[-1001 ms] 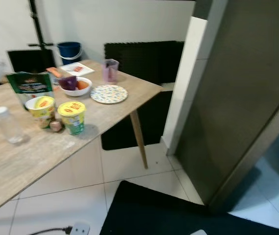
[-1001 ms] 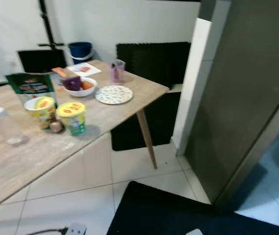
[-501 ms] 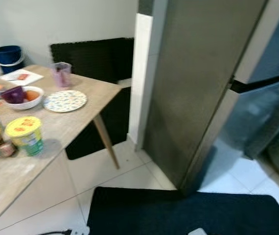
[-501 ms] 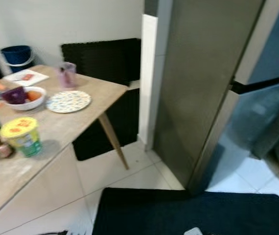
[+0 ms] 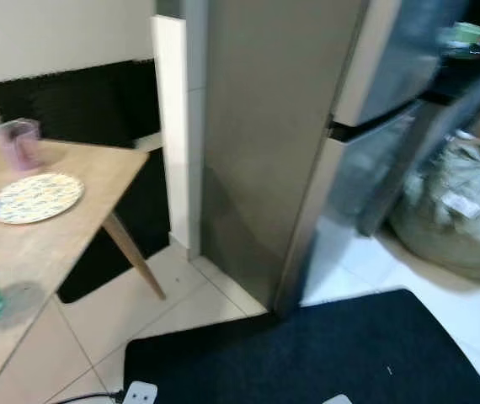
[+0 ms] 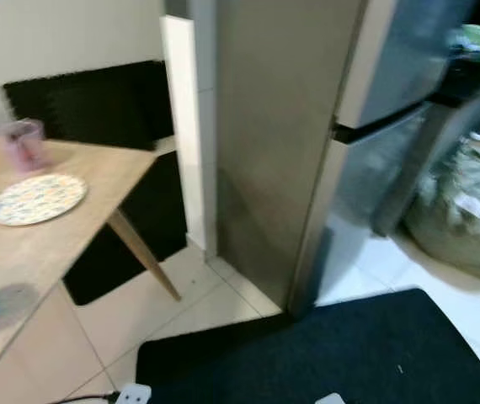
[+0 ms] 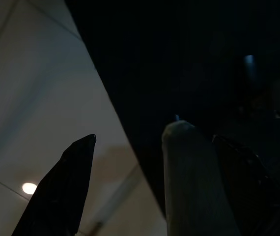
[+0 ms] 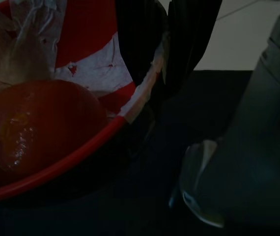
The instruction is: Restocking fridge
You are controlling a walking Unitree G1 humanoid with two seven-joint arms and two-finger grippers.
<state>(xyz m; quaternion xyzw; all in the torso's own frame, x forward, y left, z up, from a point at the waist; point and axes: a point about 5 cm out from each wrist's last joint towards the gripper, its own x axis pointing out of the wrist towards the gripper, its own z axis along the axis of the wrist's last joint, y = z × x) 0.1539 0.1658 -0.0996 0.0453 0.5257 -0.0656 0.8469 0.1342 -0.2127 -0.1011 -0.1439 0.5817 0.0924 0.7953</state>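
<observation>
Right gripper [image 8: 152, 73] is pinching the rim of a red bowl [image 8: 76, 147] holding a tomato [image 8: 37, 123], down by the robot's side; stiff, light bowl, but the tomato is likely rolling if it's tilting. Left gripper [image 7: 154, 167] is hanging spread, empty. Fridge [image 5: 307, 126] is standing shut past the table's [image 5: 97, 181] right corner, dark mat [image 5: 307, 353] giving approach room.

Head views evenly lit but smeared by motion blur | fridge [image 5: 307, 126] softly reflective | wrist views dark, underexposed, murky
</observation>
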